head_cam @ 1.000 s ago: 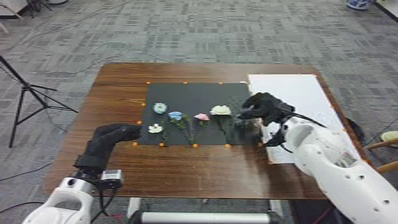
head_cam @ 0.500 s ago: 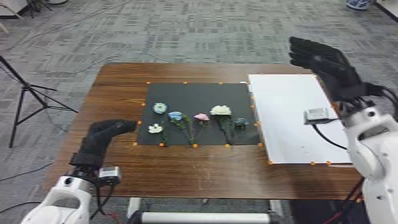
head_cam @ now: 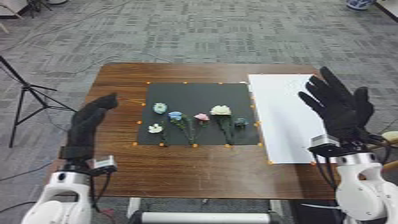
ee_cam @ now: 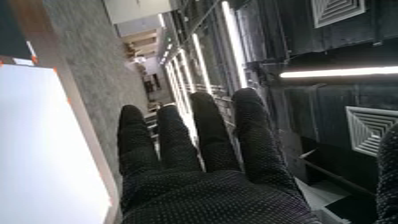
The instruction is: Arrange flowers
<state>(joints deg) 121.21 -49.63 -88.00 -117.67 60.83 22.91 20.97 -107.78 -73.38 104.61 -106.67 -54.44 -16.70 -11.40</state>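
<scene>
Multicoloured stemmed flowers (head_cam: 220, 110) lie within black rectangular mat (head_cam: 191, 91) edges; right robot hand (head_cam: 345, 111) open, 3 o'clock; left robot hand (head_cam: 90, 116), 9 o'clock: cannot tell.

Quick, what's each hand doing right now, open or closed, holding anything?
Left hand: open, fingers relaxed, nothing seen in it.
Right hand: open, fingers spread, holding nothing.

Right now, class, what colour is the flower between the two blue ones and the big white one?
Pink; the flower shows best in the head view.

Brown table (head_cam: 169, 172), black mat (head_cam: 191, 92), white sheet (head_cam: 286, 107), white flower (head_cam: 220, 110), pink flower (head_cam: 202, 117), blue flower (head_cam: 175, 115); grey patterned carpet (head_cam: 204, 37)
</scene>
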